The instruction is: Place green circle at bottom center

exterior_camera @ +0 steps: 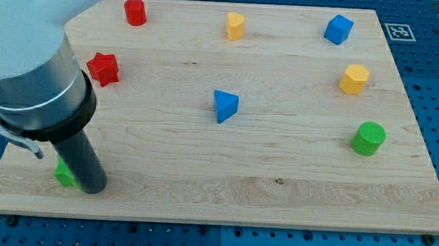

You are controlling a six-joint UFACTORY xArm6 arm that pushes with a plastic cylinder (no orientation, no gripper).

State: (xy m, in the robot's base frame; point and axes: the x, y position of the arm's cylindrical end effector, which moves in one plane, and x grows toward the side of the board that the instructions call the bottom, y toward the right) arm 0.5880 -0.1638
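**Tip sits far from the green circle, at the opposite corner of the board**

In the camera view, my tip (93,188) rests on the wooden board (276,186) near the view's bottom left, touching or just beside a small green block (64,175) whose shape is mostly hidden behind the rod. There are no jaws here, only a bare rod, so nothing is spread, pressed or pinched.

The green circle (368,138) stands at the view's right, below the orange hexagon block (354,79) and well apart from my tip.

As a judgement, the main risk is confusion: the hidden green block by my tip could get pushed instead of the circle. A second risk lies in the crossing: a straight sweep toward the right may clip the blue triangle block (225,106) near the middle. Also, a push that strikes the circle off its centre could let the round side roll off the rod and drift toward the board's right edge.

The circle is a squat, bright green cylinder with a ribbed top, upright and untouched, with bare wood around it.
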